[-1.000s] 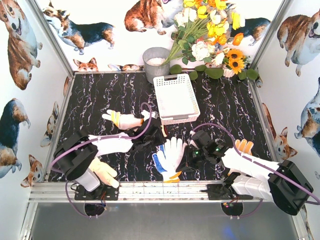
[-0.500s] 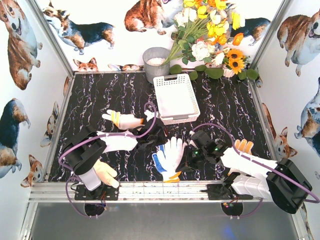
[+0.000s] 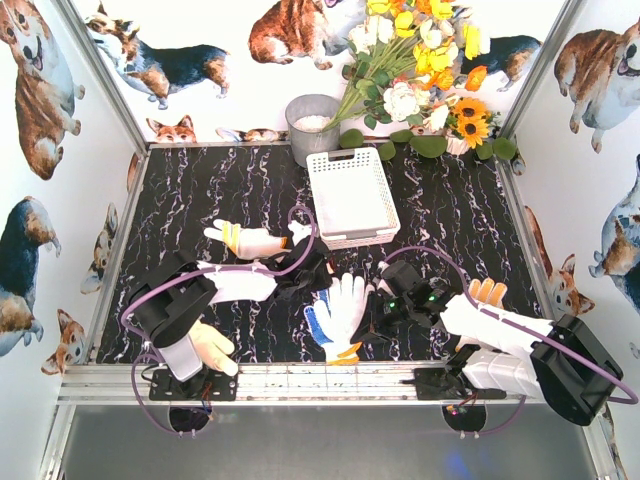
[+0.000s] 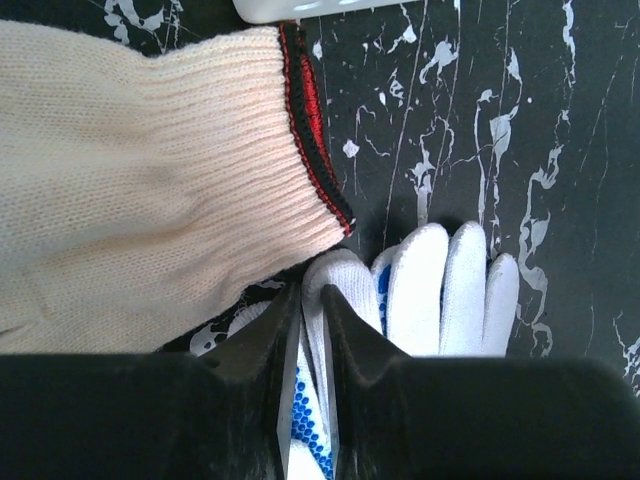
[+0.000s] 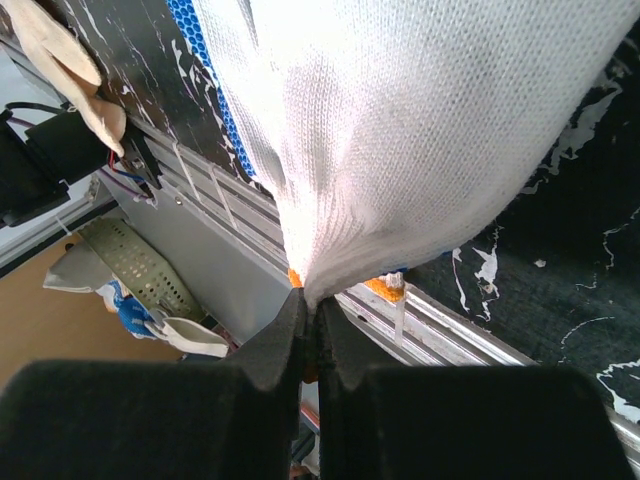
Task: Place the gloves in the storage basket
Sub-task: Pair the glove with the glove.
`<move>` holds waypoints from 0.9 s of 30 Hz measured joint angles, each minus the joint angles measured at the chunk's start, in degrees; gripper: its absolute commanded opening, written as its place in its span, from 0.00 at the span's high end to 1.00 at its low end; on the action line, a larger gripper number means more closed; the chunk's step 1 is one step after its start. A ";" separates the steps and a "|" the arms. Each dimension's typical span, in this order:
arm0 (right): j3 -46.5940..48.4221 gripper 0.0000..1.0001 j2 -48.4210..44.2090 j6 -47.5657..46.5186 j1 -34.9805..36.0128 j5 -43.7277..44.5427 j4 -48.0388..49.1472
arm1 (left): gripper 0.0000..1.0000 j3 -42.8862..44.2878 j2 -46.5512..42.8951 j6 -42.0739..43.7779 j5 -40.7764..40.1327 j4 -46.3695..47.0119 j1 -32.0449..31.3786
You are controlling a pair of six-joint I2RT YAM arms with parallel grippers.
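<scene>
**Operator:** What changed overhead?

**Spotter:** Your left arm. In the last second it has slid a little toward the middle of the worktop point(image 3: 200, 190). Your left gripper point(image 3: 312, 277) is now at the fingertips of the dotted glove point(image 3: 340, 305), which lies flat by the middle of the near edge. Your right gripper point(image 3: 381, 317) hasn't moved and sits at that glove's right side. The storage basket point(image 3: 350, 195) stands toward the far edge with nothing in it yet.

**Operator:** And the left wrist?

**Spotter:** Your jaws have drawn in around one white fingertip of the dotted glove. Knit and blue dots fill the narrow gap, so I read it as pinched. The red-cuffed cream glove point(image 4: 150, 170) lies just beside it, untouched. A corner of the basket shows at the top.

**Operator:** Right wrist?

**Spotter:** It's clamped tight on a fold of white knit near the glove's orange cuff, close over the worktop's near edge.

**Operator:** So where am I?

**Spotter:** My judgement is that you now hold both ends of one glove, so the grasp is done and the lift comes next. Raise both arms together and carry it toward the far edge. The fingertip hold is thin and could slip.

Other gloves are waiting:
- the yellow-banded glove point(image 3: 248, 241), toward the left edge
- the pale glove point(image 3: 212, 346), at the near-left corner
- the orange-fingered glove point(image 3: 487, 292), toward the right edge
</scene>
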 measured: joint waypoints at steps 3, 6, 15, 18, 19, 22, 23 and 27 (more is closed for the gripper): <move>0.00 1.00 0.00 0.00 0.00 0.00 0.02 | 0.94 0.20 0.33 0.15 0.00 0.13 -0.02; 0.00 1.00 0.00 0.00 0.00 0.00 0.02 | 0.95 0.20 0.33 0.15 0.00 0.11 -0.04; 0.00 1.00 0.00 0.00 0.00 0.00 0.00 | 1.00 0.20 0.26 0.15 -0.04 0.07 -0.13; 0.00 1.00 0.00 0.00 0.00 0.00 0.00 | 1.00 0.20 0.24 0.15 -0.09 0.02 -0.15; 0.00 1.00 0.00 0.00 0.00 0.00 0.00 | 1.00 0.22 0.20 0.17 -0.13 -0.04 -0.17; 0.00 1.00 0.00 0.02 0.00 0.02 -0.07 | 1.00 0.22 -0.17 0.37 -0.44 -0.63 -0.28; 0.00 1.00 -0.02 0.02 0.00 0.02 -0.07 | 1.00 0.22 -0.37 0.42 -0.57 -0.87 -0.28; 0.00 1.00 -0.44 0.02 0.00 0.04 -0.13 | 1.00 0.22 -1.73 0.59 -1.31 -1.86 -0.28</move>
